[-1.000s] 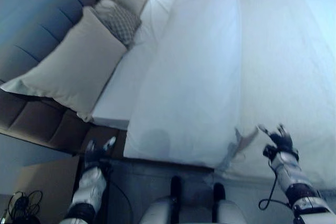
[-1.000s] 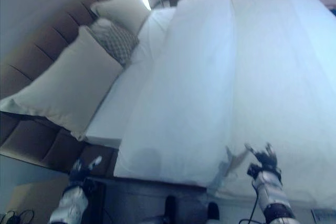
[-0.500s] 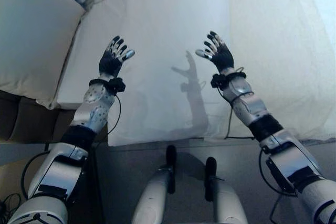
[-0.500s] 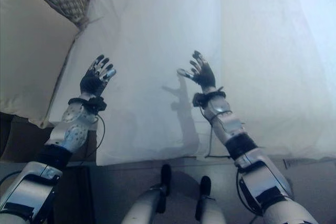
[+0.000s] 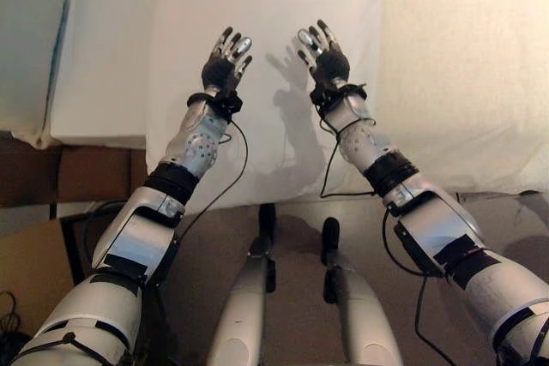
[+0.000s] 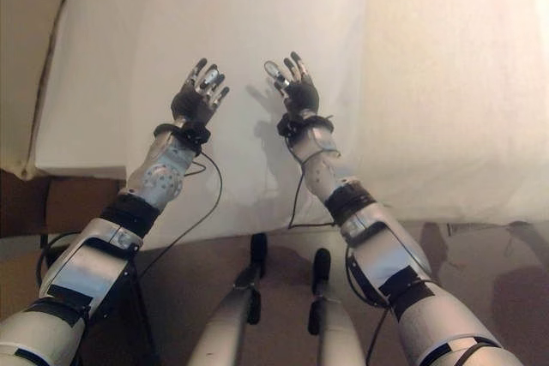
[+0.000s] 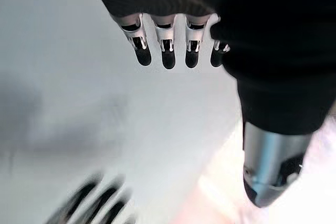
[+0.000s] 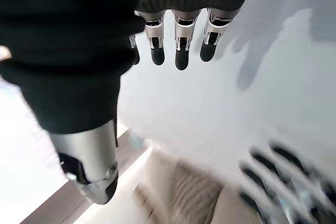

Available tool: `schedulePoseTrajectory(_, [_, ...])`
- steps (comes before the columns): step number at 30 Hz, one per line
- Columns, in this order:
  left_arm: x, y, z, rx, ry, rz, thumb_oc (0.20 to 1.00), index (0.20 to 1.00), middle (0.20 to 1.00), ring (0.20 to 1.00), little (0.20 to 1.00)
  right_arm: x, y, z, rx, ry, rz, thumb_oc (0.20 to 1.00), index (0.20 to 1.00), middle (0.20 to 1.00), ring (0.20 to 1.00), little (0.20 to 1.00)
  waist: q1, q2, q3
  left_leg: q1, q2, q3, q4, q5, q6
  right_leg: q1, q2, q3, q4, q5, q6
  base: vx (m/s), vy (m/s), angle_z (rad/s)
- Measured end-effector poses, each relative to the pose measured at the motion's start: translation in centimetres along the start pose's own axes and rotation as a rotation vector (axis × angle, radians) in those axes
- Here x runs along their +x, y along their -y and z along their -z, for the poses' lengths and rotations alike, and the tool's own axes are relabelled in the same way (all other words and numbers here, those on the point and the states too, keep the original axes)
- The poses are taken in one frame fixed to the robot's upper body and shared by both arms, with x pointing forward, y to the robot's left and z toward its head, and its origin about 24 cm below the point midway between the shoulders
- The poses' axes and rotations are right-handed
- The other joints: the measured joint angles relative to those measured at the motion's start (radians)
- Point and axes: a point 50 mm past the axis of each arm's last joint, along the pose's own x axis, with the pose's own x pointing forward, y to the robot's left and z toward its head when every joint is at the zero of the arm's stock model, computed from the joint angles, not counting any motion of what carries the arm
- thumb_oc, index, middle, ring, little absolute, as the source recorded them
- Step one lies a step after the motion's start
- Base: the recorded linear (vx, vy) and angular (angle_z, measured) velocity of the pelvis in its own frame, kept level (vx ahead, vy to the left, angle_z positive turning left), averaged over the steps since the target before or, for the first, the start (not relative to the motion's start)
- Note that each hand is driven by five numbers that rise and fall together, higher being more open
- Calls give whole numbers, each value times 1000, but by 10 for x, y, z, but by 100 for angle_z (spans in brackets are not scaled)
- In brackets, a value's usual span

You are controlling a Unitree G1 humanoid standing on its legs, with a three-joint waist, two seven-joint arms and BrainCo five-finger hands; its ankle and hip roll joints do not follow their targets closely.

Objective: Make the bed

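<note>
A white duvet covers the bed in front of me, its near edge hanging over the bed's side. Both arms reach out over it, side by side. My left hand is open, fingers spread, above the duvet near its left fold. My right hand is open too, a short way to its right. Neither hand holds any cloth. In the wrist views the fingers of the left hand and the fingers of the right hand are straight above the white cover.
The bare white sheet shows left of the duvet, with a pale pillow at the far left. A brown bed frame runs below the mattress. The floor lies between me and the bed.
The view has tilted down and shifted, so the pillows have slid out to the left. Both hands have moved closer together and further out over the duvet, still open.
</note>
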Motion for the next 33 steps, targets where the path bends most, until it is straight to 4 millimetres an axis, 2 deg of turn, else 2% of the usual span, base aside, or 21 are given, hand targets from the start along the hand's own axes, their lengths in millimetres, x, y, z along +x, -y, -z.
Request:
schedulePoseTrajectory(4, [3,-17,-2,61,1,-112,1000,1000,1000,1000,1000,3,21,-3,-52,-7,127,1000,1000,1000,1000,1000,1,-3,2,-127,3,-29,0,19,-12,-152,3,-9,80,-28,-23,52,-7,16])
schedulePoseTrajectory(8, [4,-27,-9,76,39,-191,1000,1000,1000,1000,1000,5,20,-12,-205,30,126,1000,1000,1000,1000,1000,-1,-5,2,-215,-4,-35,1,43,-12,-281,-11,-7,169,-52,-30,66,8,6])
schedulePoseTrajectory(12, [1,-36,-9,86,56,-254,1000,1000,1000,1000,1000,6,21,-13,-354,44,128,1000,1000,1000,1000,1000,-5,-10,-1,-248,-5,-36,5,41,-19,-332,-15,-8,206,-72,-31,23,1,-1])
schedulePoseTrajectory(14, [-6,-53,-1,79,42,-328,1000,1000,1000,1000,1000,3,28,-8,-405,47,148,1000,1000,1000,1000,1000,-8,-14,-7,-259,-5,-35,4,35,-38,-357,-21,-8,230,-89,-30,16,-7,-1])
schedulePoseTrajectory(17, [-24,-85,24,58,-29,-474,1000,1000,1000,1000,1000,-2,49,-2,-398,34,223,1000,1000,1000,1000,1000,-10,-16,-20,-274,-9,-35,2,41,-36,-382,-23,-17,256,-94,-42,1,-3,7])
schedulePoseTrajectory(18, [-47,-114,50,50,-117,-587,1000,1000,1000,1000,1000,-13,78,14,-374,-19,309,1000,1000,1000,1000,1000,-15,-22,-29,-275,-6,-36,-2,41,-36,-389,-26,-20,268,-105,-43,13,10,11])
schedulePoseTrajectory(19, [-61,-127,64,40,-157,-635,1000,1000,1000,1000,1000,-22,97,25,-353,-59,366,1000,1000,1000,1000,1000,-21,-26,-38,-274,-9,-36,-3,42,-35,-392,-30,-20,275,-111,-45,-3,25,14])
schedulePoseTrajectory(20, [-88,-151,87,25,-244,-749,1000,1000,1000,1000,1000,-42,138,46,-354,-178,516,1000,1000,1000,1000,1000,-20,-25,-45,-274,-15,-38,-4,46,-30,-389,-32,-21,276,-114,-45,-3,10,13])
schedulePoseTrajectory(21, [-119,-174,110,29,-354,-866,1000,1000,1000,1000,1000,-72,181,66,-363,-309,673,1000,1000,1000,1000,1000,-15,-26,-45,-282,-15,-38,-6,46,-30,-398,-35,-23,276,-118,-44,-3,10,12])
schedulePoseTrajectory(23, [-144,-188,125,0,-406,-953,1000,1000,1000,1000,1000,-106,218,81,-331,-396,822,1000,1000,1000,1000,1000,-3,-25,-41,-286,-19,-37,-14,50,-25,-405,-38,-23,277,-120,-44,-19,0,5])
schedulePoseTrajectory(24, [-181,-205,141,2,-484,-1043,1000,1000,1000,1000,1000,-156,255,101,-338,-516,968,1000,1000,1000,1000,1000,-11,-27,-35,-284,-21,-33,-16,52,-23,-407,-45,-23,283,-123,-39,-35,-12,9])
schedulePoseTrajectory(26, [-217,-223,149,21,-545,-1131,1000,1000,1000,1000,1000,-217,283,122,-317,-628,1112,1000,1000,1000,1000,1000,-16,-28,-32,-255,-27,-33,-18,52,-23,-382,-52,-23,294,-133,-37,-25,-27,11])
schedulePoseTrajectory(27, [-245,-235,153,29,-581,-1193,1000,1000,1000,1000,1000,-262,300,130,-327,-714,1216,1000,1000,1000,1000,1000,-16,-28,-29,-214,-30,-34,-29,52,-23,-344,-53,-23,294,-140,-36,-32,-48,6])
schedulePoseTrajectory(30, [-306,-254,155,92,-667,-1307,1000,1000,1000,1000,1000,-352,323,132,-343,-845,1417,1000,1000,1000,1000,1000,-35,-27,-29,-116,-29,-31,-38,37,-31,-256,-51,-14,297,-157,-28,-36,-45,0])
schedulePoseTrajectory(32, [-319,-256,157,135,-703,-1300,1000,1000,1000,1000,1000,-373,330,122,-375,-846,1463,1000,1000,1000,1000,1000,-32,-27,-29,-74,-25,-13,-38,25,-34,-224,-46,-3,308,-165,-35,-42,-36,-10])
schedulePoseTrajectory(33, [-320,-256,156,169,-717,-1277,1000,1000,1000,1000,1000,-376,332,119,-390,-841,1467,1000,1000,1000,1000,1000,-33,-27,-29,-61,-26,-3,-34,-14,-63,-204,-49,-1,289,-159,-49,-52,-33,-5])
